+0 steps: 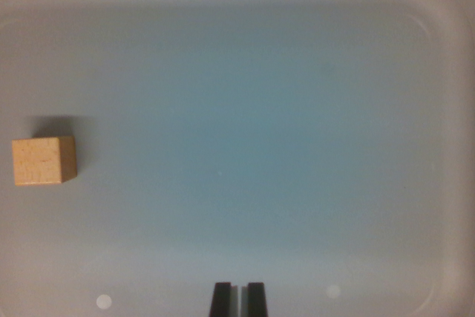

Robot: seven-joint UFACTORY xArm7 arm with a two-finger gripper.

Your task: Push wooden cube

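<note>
We see small light wooden cube [44, 160] far at wrist view's left, on pale grey tray [415, 57]. Black fingers [220, 300] nearly closed, holding nothing, well apart from cube. We suggest: swing over, lower beside face, push square.

- A pale grey-blue tray [415, 50] fills almost the whole view; its floor is smooth and looks more blue toward the middle.
- Its raised rim with rounded corners runs along the top and the wrist view's right.
- Two small white dots [104, 301] lie near the bottom edge.
</note>
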